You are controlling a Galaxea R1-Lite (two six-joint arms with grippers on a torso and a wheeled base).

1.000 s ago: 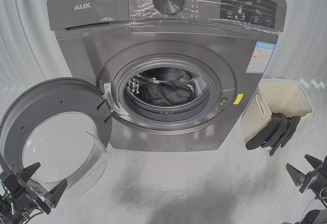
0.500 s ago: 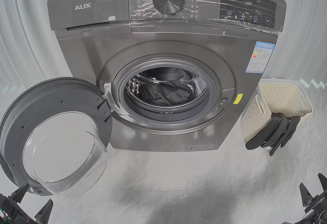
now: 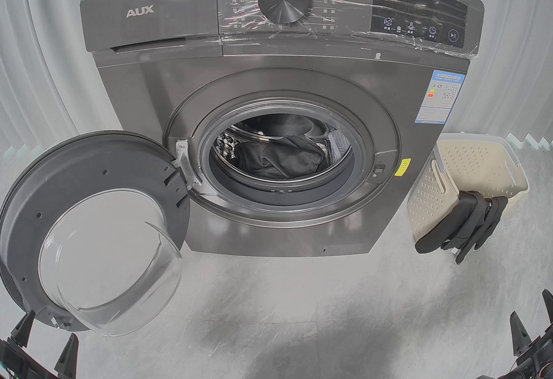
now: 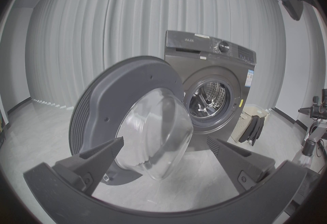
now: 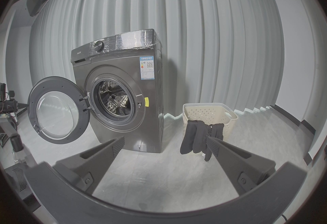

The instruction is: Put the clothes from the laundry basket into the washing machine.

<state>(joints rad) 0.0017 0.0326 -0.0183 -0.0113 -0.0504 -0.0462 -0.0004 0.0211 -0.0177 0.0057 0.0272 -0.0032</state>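
Both grippers are seen lower than 1 s ago: L gripper (image 3: 49,328) and R gripper (image 3: 529,305) have been dropped to the bottom corners of the head view, w/ little more than finger tips left showing. Machine, door, basket and clothes are unchanged.

L gripper fingers are spread wide apart, nothing held. It is placed low, just in front of the open door (image 3: 86,167). R gripper fingers are likewise spread apart, nothing held. It is placed low on the R side, near the laundry basket (image 3: 489,161) but not touching.

Washing machine (image 3: 276,69) is stood on the grey floor (image 3: 299,305), door swung fully open to the L on its hinge.

Head view: a dark garment (image 3: 276,158) is seen lying inside the drum, towards the bottom.

L wrist view: the door's clear glass bowl (image 4: 153,133) is seen close up btwn the fingers. The drum's perforated metal wall (image 4: 211,98) is seen behind it.

R wrist view: basket is seen upright on the floor, just beside the machine's R side. Dark clothes (image 5: 201,138) are draped over its near rim, hanging down outside towards the floor.

Pleated white curtain (image 5: 211,30) is hung behind everything.
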